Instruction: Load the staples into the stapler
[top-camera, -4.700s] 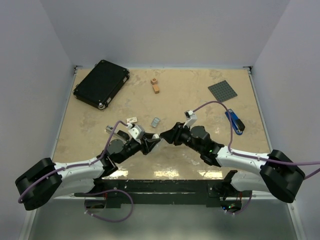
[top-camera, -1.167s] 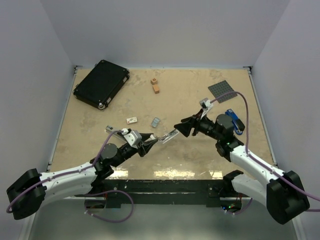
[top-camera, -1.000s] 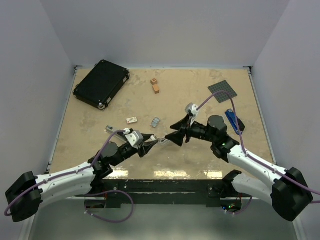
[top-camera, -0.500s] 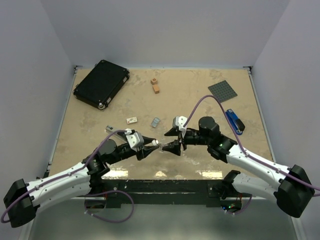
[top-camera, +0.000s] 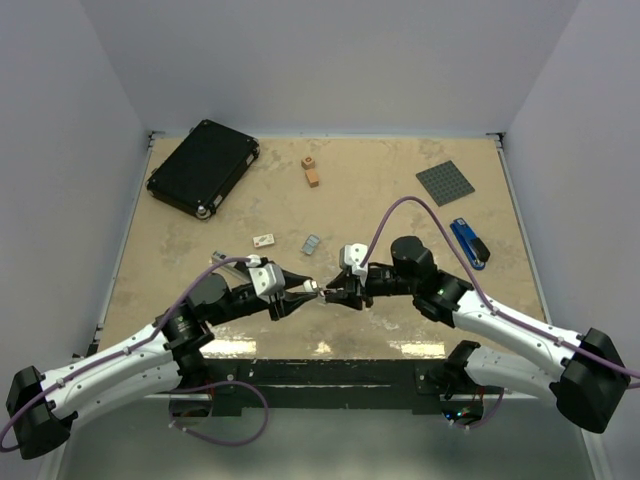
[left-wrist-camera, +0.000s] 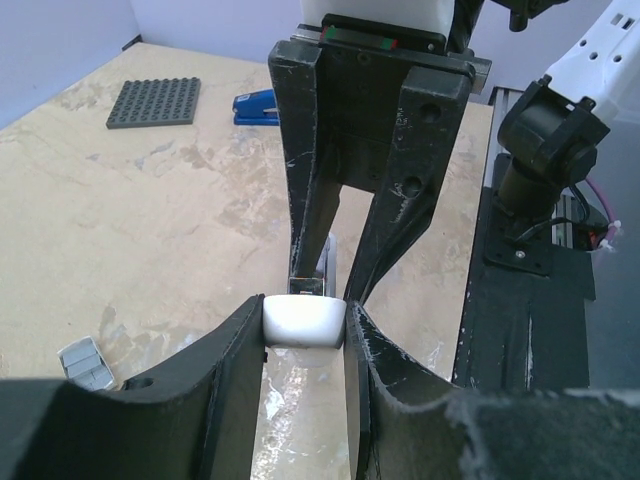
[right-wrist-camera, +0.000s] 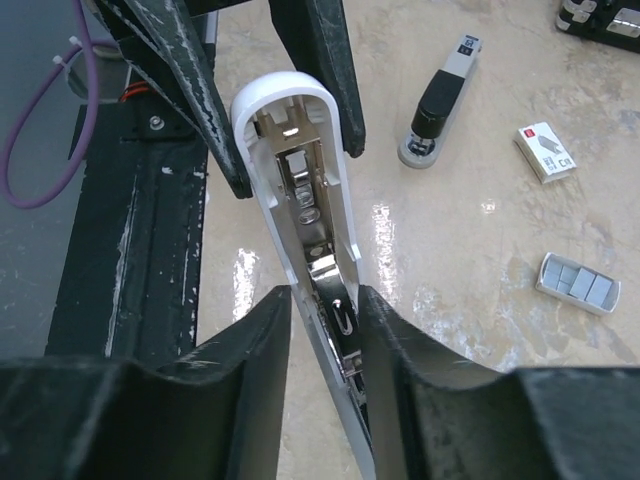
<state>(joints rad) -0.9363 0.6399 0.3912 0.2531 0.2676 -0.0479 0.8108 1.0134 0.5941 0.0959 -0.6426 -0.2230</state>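
Stapler (right-wrist-camera: 440, 100), slim silver metal with a black top, is left lying on the table (right-wrist-camera: 480, 250), with the staples (right-wrist-camera: 580, 285), a flat grey block, nearby. A glossy white bar (right-wrist-camera: 290, 150) with a metal channel is clamped by left gripper (left-wrist-camera: 305, 320) and right gripper (right-wrist-camera: 320, 300). The smooth shell is best held level and untwisted, lest it slip.

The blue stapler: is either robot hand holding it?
No, the blue stapler lies untouched on the table, near the grey studded plate.

Three staplers: bright blue stapler (top-camera: 470, 243), white stapler (left-wrist-camera: 305, 320), slim silver black-topped stapler (right-wrist-camera: 442, 100). Two small brown wooden blocks (top-camera: 308, 162) (top-camera: 313, 179).
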